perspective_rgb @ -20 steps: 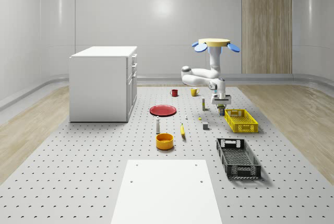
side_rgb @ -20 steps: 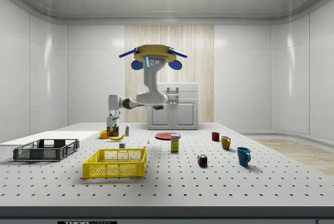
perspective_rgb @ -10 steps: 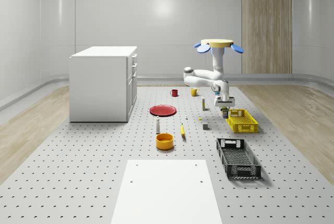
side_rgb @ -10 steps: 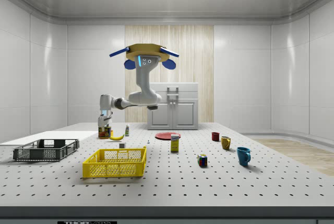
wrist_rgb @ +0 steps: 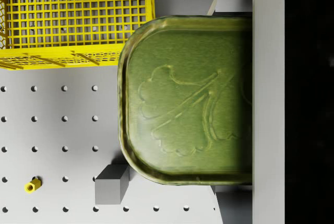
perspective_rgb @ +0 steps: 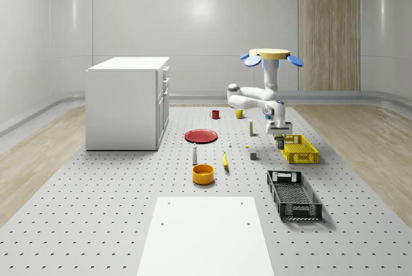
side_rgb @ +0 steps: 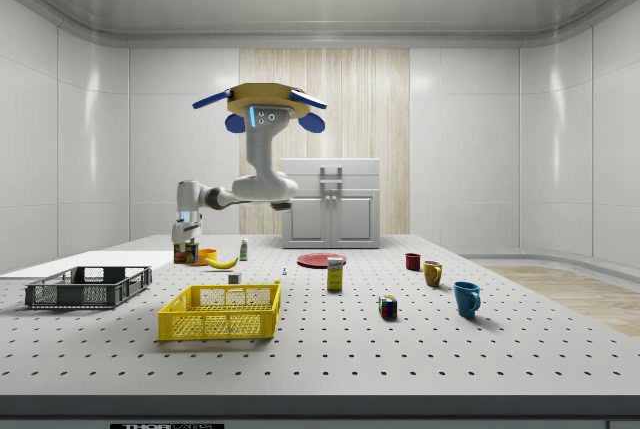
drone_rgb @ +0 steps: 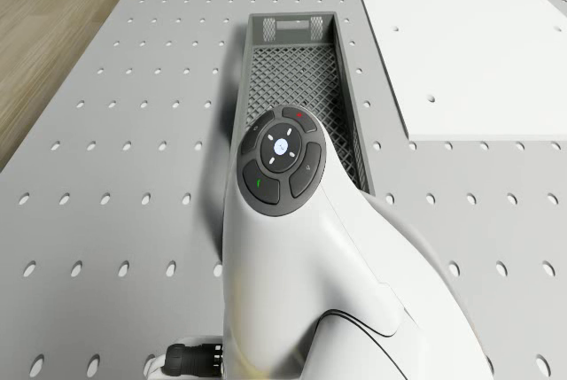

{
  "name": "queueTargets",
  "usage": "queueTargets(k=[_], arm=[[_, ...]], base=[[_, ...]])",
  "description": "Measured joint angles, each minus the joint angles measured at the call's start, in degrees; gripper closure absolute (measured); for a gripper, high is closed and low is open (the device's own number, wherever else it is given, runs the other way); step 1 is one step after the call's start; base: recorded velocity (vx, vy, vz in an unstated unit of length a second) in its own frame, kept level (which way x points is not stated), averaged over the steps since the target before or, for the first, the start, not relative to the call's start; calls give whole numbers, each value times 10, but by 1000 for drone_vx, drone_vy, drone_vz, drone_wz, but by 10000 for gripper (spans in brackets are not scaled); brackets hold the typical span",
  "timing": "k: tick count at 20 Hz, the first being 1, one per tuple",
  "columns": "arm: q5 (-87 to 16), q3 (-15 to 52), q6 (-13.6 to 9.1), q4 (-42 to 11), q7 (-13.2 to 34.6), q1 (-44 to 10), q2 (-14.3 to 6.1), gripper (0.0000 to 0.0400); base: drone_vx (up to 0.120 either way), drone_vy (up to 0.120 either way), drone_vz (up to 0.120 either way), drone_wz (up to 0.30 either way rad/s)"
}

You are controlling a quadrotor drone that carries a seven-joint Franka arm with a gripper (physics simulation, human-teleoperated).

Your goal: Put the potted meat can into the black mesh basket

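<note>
My gripper (perspective_rgb: 280, 134) is shut on the potted meat can (perspective_rgb: 280, 141) and holds it in the air, a little above the table. The can (side_rgb: 184, 253) hangs beside the left edge of the yellow basket (perspective_rgb: 299, 148) as the whole-scene view shows it. In the wrist view the can's green top (wrist_rgb: 188, 98) sits against one finger (wrist_rgb: 267, 78), with the yellow basket (wrist_rgb: 78, 15) beside it. The black mesh basket (perspective_rgb: 293, 193) lies nearer the whole-scene camera, apart from the can; it also lies ahead in the drone view (drone_rgb: 292, 70). The drone (perspective_rgb: 271, 54) hovers high above the table.
A grey cube (wrist_rgb: 111, 183) and a small yellow piece (wrist_rgb: 32, 185) lie below the can. A banana (perspective_rgb: 225, 159), orange bowl (perspective_rgb: 203, 174), red plate (perspective_rgb: 201, 136), mugs and a white cabinet (perspective_rgb: 127, 102) stand to the whole-scene view's left. A white panel (perspective_rgb: 206, 234) lies in front.
Drone, arm and held can have moved toward the side view's left, a little to the whole-scene view's right, closer to the black mesh basket. The can stays gripped.
</note>
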Motion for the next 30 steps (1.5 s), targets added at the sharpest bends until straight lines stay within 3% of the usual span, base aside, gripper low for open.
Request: queueTargets(k=[30], arm=[[3, 1, 6, 0, 1, -1, -6, 114]], base=[[120, 0, -9, 0]])
